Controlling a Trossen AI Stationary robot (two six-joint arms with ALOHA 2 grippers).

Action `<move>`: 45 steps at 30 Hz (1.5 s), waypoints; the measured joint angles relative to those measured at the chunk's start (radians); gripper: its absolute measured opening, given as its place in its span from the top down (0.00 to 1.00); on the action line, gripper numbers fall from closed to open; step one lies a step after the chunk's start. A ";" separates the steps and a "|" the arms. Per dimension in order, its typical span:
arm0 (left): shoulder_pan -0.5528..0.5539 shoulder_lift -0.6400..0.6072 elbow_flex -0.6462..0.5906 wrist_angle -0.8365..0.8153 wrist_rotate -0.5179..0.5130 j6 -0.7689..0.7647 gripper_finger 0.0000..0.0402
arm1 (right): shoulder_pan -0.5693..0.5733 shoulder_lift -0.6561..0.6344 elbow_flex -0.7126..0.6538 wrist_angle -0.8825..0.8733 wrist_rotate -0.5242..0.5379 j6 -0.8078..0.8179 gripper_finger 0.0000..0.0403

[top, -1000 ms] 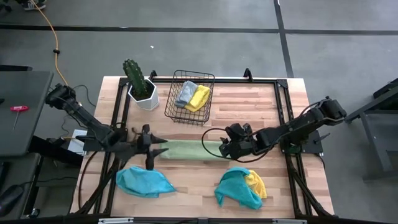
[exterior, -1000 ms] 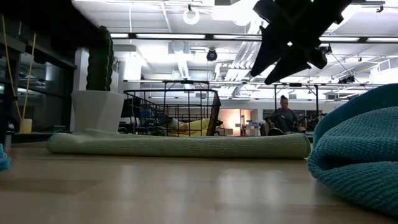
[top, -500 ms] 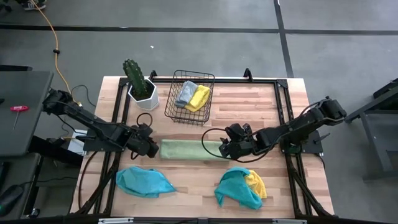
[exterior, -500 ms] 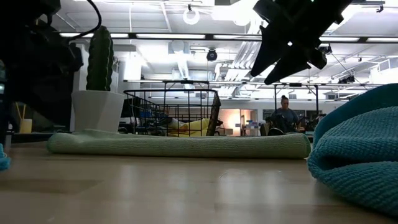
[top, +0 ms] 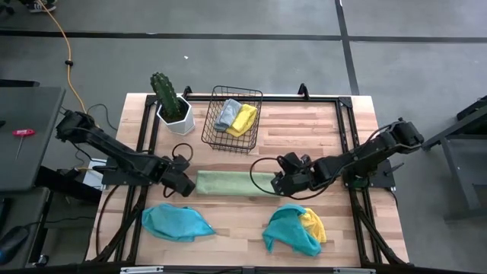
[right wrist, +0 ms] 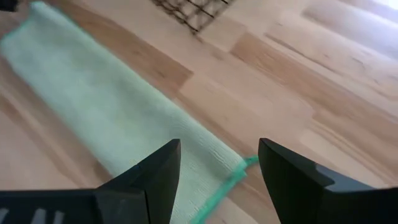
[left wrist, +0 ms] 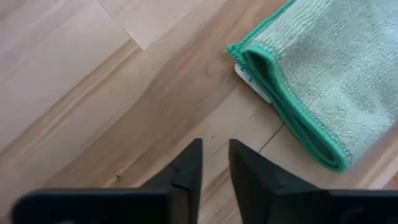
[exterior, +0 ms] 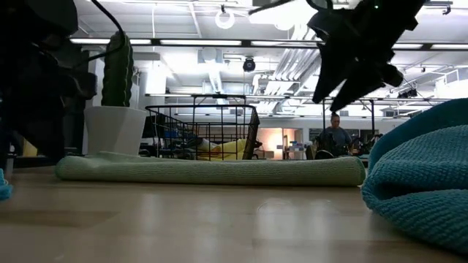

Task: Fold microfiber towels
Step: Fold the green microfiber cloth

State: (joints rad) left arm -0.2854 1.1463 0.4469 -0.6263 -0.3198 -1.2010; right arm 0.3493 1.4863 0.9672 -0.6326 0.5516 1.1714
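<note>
The light green towel (top: pixel 234 183) lies flat in the middle of the table (top: pixel 304 122), folded into a long thin strip. The left gripper (left wrist: pixel 214 163) sits low on the wood just beside the strip's left end, and its two fingers are nearly together with only a thin gap and nothing between them. The right gripper (right wrist: pixel 217 163) hangs over the strip's right end with its fingers wide apart and empty. One thing that could go wrong: the left fingers are so close together that they may slide off the thick folded edge and push the towel along the wood, not pick it up. Then the neat strip could bunch up or come open. The right gripper could also grab only the top layer, so the fold peels apart when it lifts. If one end lifts and the other does not, the strip may twist. A blue towel (top: pixel 176 222) lies crumpled near the front left, and a blue and yellow pile (top: pixel 295 230) near the front right, both not folded yet. Two more cloths sit in the wire basket (top: pixel 233 119) beside the cactus pot (top: pixel 172 105)
</note>
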 joint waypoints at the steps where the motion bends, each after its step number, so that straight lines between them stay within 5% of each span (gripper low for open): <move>1: 0.002 0.004 0.000 0.001 0.003 0.000 0.89 | 0.003 0.005 0.000 -0.013 0.003 0.029 0.48; 4: 0.004 0.012 0.000 0.003 0.003 0.010 0.98 | 0.025 0.036 0.000 -0.042 0.005 0.083 0.48; 9: 0.004 0.033 0.000 0.028 0.011 0.034 0.99 | 0.088 0.125 0.000 -0.051 -0.062 0.150 0.48; 18: 0.004 0.050 0.000 0.096 0.022 0.087 1.00 | 0.175 0.220 0.000 0.044 -0.017 0.256 0.48; 39: 0.004 0.050 0.000 0.102 0.022 0.106 1.00 | 0.118 0.365 0.002 0.126 0.008 0.372 0.49; 45: 0.004 0.050 0.000 0.101 0.022 0.105 1.00 | 0.117 0.375 -0.001 0.209 0.044 0.349 0.62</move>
State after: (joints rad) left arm -0.2817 1.1961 0.4465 -0.5251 -0.2981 -1.0958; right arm 0.4664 1.8612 0.9661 -0.4239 0.5953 1.5203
